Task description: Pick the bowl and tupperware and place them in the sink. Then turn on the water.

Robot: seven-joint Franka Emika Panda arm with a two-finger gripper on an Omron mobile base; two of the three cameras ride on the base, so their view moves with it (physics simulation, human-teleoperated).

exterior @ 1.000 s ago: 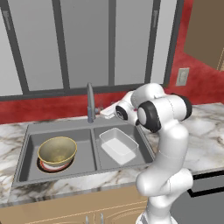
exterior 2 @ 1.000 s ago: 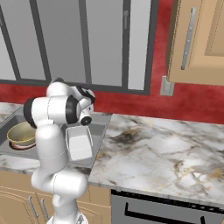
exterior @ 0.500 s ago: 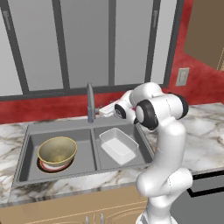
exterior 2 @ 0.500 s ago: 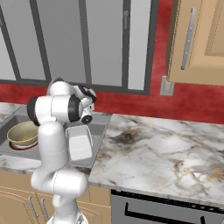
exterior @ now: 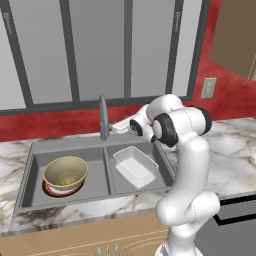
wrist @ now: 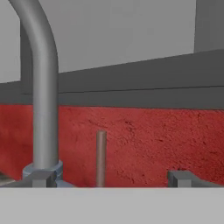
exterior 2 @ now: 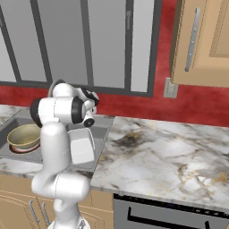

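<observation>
- We are seeing one sink (exterior: 35, 165) with two basins, set in the marble worktop (exterior: 230, 150).
- One tupperware (exterior: 135, 166) is lying in its right basin.
- One bowl (exterior: 65, 173) is sitting in the left.
- One gripper (exterior: 120, 126) is hovering beside the faucet (exterior: 103, 116); its jaws are standing open.

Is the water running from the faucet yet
Off. No stream falls from the faucet into the sink; the bowl and tupperware already sit in its basins.
</observation>
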